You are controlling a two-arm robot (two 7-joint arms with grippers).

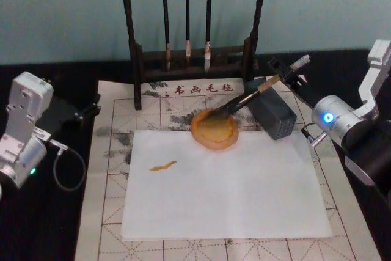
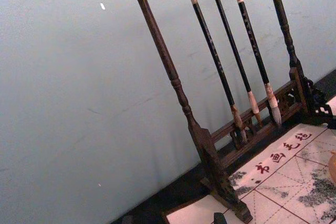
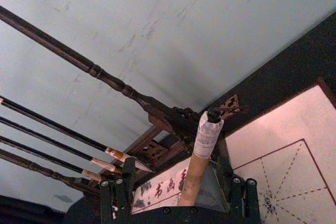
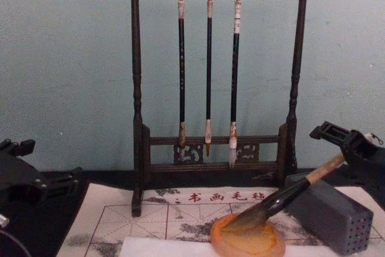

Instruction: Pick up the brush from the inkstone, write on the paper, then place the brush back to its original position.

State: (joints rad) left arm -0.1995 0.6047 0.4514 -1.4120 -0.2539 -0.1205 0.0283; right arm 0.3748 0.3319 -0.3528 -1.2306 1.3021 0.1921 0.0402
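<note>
The right pincer (image 1: pixel 287 76) is reaching in from the right side of the tabletop (image 1: pixel 61 236), and its fingers are spread open around the brush (image 1: pixel 245 97) at the tan upper handle, just below the whitish end cap. In the right wrist view the handle (image 3: pixel 197 174) is sitting between the two black fingers (image 3: pixel 118 198), with the wrapped cap poking out past them. From there the brush is slanting down and toward the robot's left, so its thick black lower section is lying well clear of the pincer and its dark tuft is resting on the inkstone (image 1: pixel 214 131). In the chest view the same slope is showing, with the brush (image 4: pixel 283 200) running from the right pincer (image 4: pixel 348 148) down onto the amber inkstone (image 4: pixel 248 240).

The inkstone is sitting at the far edge of the white paper (image 1: pixel 226 203), which is lying on a gridded felt mat (image 1: pixel 110 151). A short amber stroke (image 1: pixel 162 165) is marking the left part of the paper. A grey block (image 1: pixel 273 114) with a grid of holes is standing just beside the inkstone, under the slanted handle. Behind them a dark wooden rack (image 1: pixel 135 47) is holding three thin brushes (image 1: pixel 187 13).

The left pincer (image 1: pixel 85 113) is hanging at the mat's left edge, well apart from the brush, and it is spread open
</note>
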